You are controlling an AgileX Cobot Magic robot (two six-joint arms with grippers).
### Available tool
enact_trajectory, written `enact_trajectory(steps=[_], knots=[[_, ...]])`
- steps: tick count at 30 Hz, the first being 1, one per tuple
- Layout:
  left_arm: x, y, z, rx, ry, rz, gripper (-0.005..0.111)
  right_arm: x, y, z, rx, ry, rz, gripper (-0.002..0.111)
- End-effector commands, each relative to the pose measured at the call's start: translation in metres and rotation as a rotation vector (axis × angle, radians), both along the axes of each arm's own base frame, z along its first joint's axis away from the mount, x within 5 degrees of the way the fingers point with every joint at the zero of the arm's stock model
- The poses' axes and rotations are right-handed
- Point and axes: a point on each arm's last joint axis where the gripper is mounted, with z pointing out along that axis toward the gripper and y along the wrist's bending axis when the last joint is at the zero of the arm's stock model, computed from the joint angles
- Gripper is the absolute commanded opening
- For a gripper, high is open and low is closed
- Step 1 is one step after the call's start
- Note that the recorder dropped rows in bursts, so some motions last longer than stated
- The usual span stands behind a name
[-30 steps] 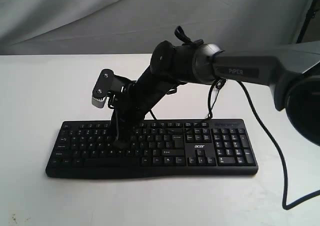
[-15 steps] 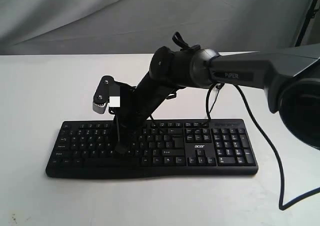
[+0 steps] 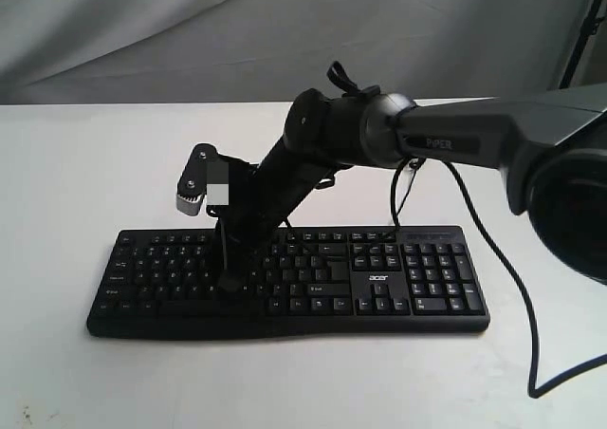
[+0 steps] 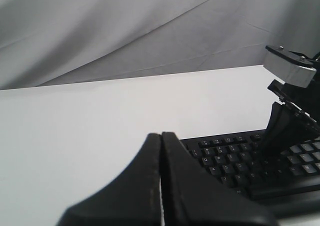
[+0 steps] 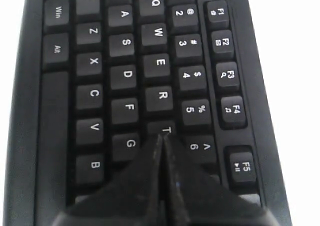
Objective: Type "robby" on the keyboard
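Exterior view: the keyboard (image 3: 427, 277) lies flat on the white desk (image 3: 76, 182), its long side facing the camera and its number pad toward the right of the view. The right hand (image 3: 228, 282) reaches across from the right and points down onto the left half of the letter block.

Right wrist view: its fingers (image 5: 140, 186) are pressed together into one blunt point and grip nothing. The tip sits at the T key (image 5: 166, 130), just beside R (image 5: 162, 95) and two rows from B (image 5: 95, 164). Whether it presses a key or only hovers cannot be told.

Left wrist view: the left hand (image 4: 161, 136) also has its fingers together and is empty, held off the keys near the board's end.

Progress: no screen or typed text is visible, so the letters already entered cannot be read. A tip lying between R, B and Y suggests the word is under way but unfinished.

Containers: none appear in any view.
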Motion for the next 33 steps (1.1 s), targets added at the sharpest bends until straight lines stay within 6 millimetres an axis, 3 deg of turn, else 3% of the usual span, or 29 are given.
enact_trajectory(steps=[1,5,9,12,15,20,24,29,33], knots=[[0.000,0.000,-0.001,0.001,-0.005,-0.005,0.000,0.002,-0.002,0.016,0.017,-0.034,0.008,0.000],[0.000,0.000,-0.001,0.001,-0.005,-0.005,0.000,-0.002,-0.004,0.059,0.066,-0.094,0.017,0.000],[0.000,0.000,-0.001,0.001,-0.005,-0.005,0.000,-0.018,-0.011,0.102,0.056,-0.118,0.034,0.000],[0.000,0.000,-0.001,0.001,-0.005,-0.005,0.000,-0.044,-0.021,0.125,0.075,-0.176,0.010,0.000],[0.000,0.000,-0.001,0.001,-0.005,-0.005,0.000,-0.083,-0.037,0.158,0.175,-0.266,-0.084,0.000],[0.000,0.000,-0.001,0.001,-0.005,-0.005,0.000,-0.134,-0.069,0.181,0.307,-0.327,-0.191,0.000],[0.000,0.000,-0.001,0.001,-0.005,-0.005,0.000,-0.164,-0.098,0.194,0.363,-0.328,-0.236,0.000],[0.000,0.000,-0.001,0.001,-0.005,-0.005,0.000,-0.187,-0.121,0.206,0.407,-0.355,-0.236,0.000],[0.000,0.000,-0.001,0.001,-0.005,-0.005,0.000,-0.193,-0.127,0.218,0.448,-0.378,-0.246,0.000]])
